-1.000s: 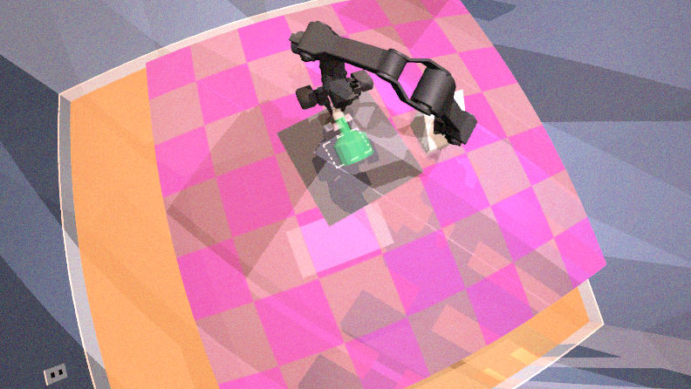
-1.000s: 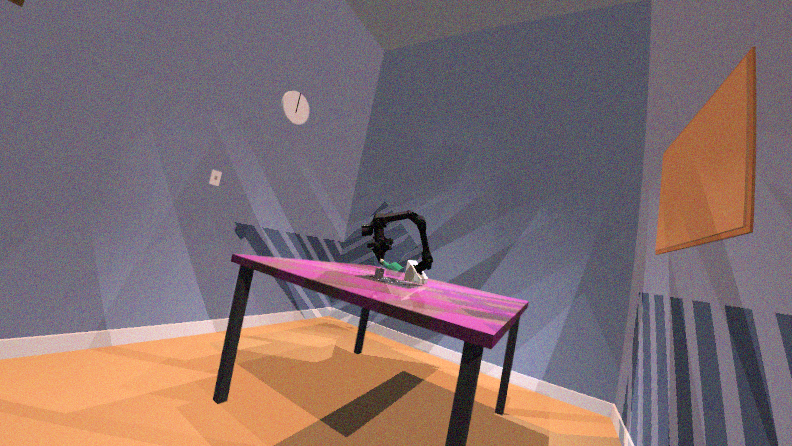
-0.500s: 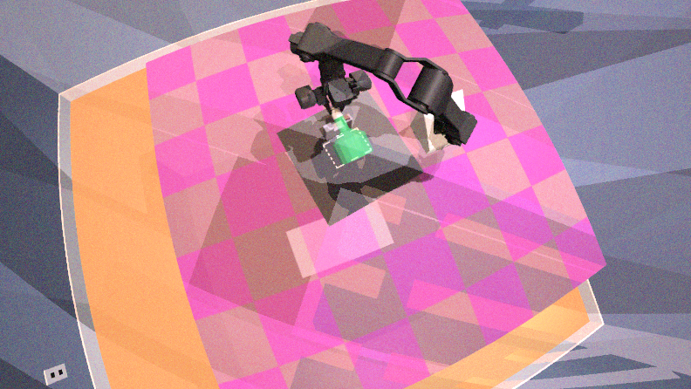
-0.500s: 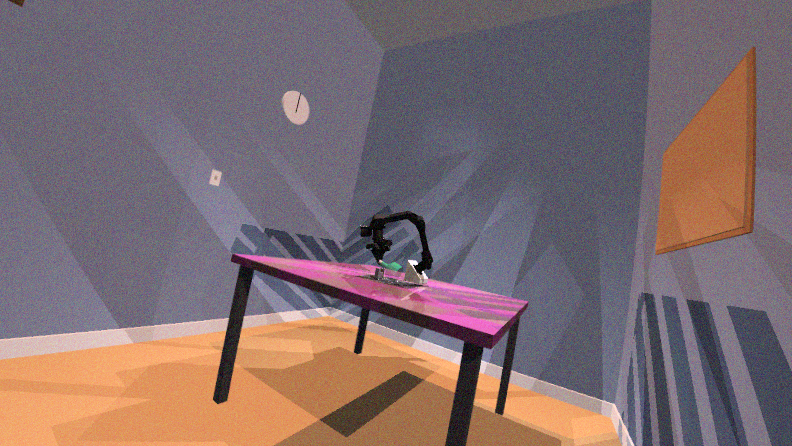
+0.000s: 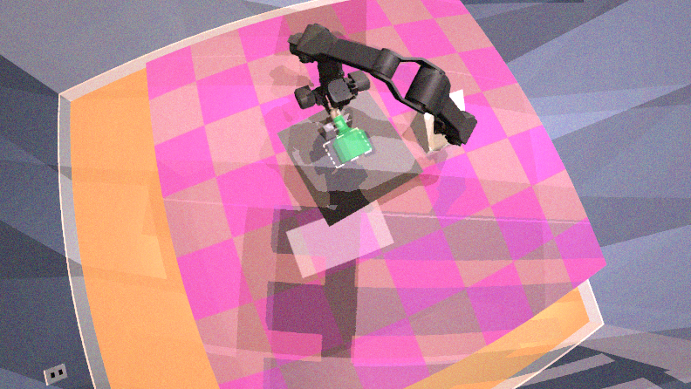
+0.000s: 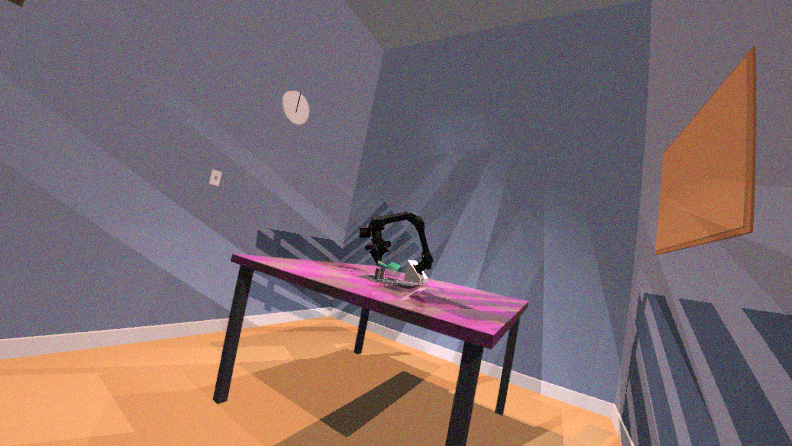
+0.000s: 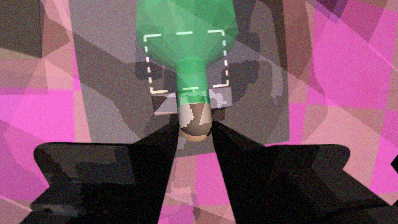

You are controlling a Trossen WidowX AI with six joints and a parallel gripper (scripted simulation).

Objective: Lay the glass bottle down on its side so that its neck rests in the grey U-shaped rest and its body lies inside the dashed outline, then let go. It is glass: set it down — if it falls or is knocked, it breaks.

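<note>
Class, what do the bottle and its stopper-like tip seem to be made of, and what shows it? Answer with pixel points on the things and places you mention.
Bottle (image 5: 352,145) (image 6: 392,266) (image 7: 192,75): smooth, tinted green glass; the dashed outline shows through it.

Tip (image 5: 335,113) (image 7: 195,122): possibly cork, perhaps matt; its tan-brown colour suggests this, but grain isn't visible.
</note>
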